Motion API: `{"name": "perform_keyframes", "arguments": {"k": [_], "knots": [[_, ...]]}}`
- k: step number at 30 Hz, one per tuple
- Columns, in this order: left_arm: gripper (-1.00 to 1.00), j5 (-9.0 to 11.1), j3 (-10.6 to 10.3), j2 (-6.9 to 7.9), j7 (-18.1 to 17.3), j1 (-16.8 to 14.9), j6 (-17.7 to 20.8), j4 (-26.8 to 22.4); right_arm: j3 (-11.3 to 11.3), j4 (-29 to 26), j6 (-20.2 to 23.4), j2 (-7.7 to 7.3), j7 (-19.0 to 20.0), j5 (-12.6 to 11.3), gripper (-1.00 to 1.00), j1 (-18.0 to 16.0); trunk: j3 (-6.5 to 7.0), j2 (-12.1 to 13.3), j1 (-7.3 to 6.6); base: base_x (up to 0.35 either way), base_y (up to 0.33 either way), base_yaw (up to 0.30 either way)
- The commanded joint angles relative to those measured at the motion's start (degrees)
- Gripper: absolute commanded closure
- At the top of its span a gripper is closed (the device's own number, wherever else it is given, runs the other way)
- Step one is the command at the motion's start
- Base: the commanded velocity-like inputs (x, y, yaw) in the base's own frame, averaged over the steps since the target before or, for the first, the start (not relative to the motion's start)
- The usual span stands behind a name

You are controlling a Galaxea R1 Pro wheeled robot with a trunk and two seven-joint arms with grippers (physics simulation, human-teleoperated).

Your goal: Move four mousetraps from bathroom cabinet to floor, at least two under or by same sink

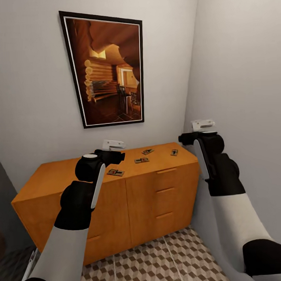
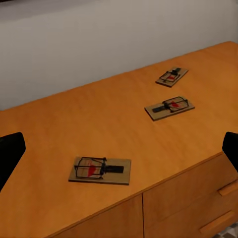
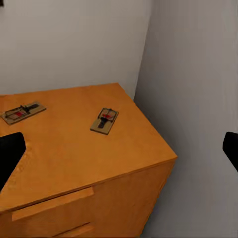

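I see four mousetraps on top of the orange cabinet (image 1: 118, 190): the nearest mousetrap (image 1: 115, 172) centre frame, the middle mousetrap (image 1: 141, 160), the back mousetrap (image 1: 147, 151) and the corner mousetrap (image 1: 174, 152) toward the right wall. My left gripper (image 2: 119, 153) hangs above the nearest one, fingers spread wide. My right gripper (image 3: 119, 148) is wide too, holding nothing. Patterned floor tiles (image 1: 161, 261) fill the bottom of the frame.

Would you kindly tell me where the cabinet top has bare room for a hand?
The cabinet top is bare on its left part, from the left edge up to the nearest mousetrap. The right part has bare room too: three more mousetraps lie spread toward the right wall, with bare wood between them.
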Motion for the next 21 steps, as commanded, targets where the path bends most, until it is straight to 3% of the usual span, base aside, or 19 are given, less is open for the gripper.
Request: {"name": "perform_keyframes", "arguments": {"k": [1, 5, 9, 16, 21], "knots": [[-1.0, -0.15, -0.02, 0.0, 0.05, -0.06, 0.27, -0.05, 0.41, 0.03, 0.31, 0.92, -0.09, 0.49, -1.0, -0.55, -0.07, -0.04, 0.0, 0.007, 0.0, 0.0], [-1.0, 0.02, 0.17, 0.0, 0.04, -0.05, 0.33, 0.02, 1.3, 0.34, 0.31, 4.2, -0.34, 0.75, -1.0, -1.67, -0.07, -0.04, 0.0, 0.018, 0.0, 0.0], [-1.0, 1.12, 0.51, 0.0, 0.09, -0.06, 0.39, 0.36, 1.81, 0.58, 0.31, 6.23, -0.43, 0.81, -1.0, -2.28, -0.07, -0.04, 0.0, 0.158, 0.0, 0.0], [-1.0, 1.74, 1.41, 0.0, 0.12, -0.07, 0.45, 0.49, 1.81, 0.96, 0.31, 6.49, -0.45, 0.78, -1.0, -2.4, -0.07, -0.04, 0.0, 0.288, 0.0, 0.0], [-1.0, 1.96, 3.65, 0.0, 0.13, -0.06, 0.63, 0.66, 1.8, 1.95, 0.31, 6.51, -0.43, 0.77, -1.0, -2.43, -0.07, -0.04, 0.0, 0.313, 0.0, 0.0]]}}
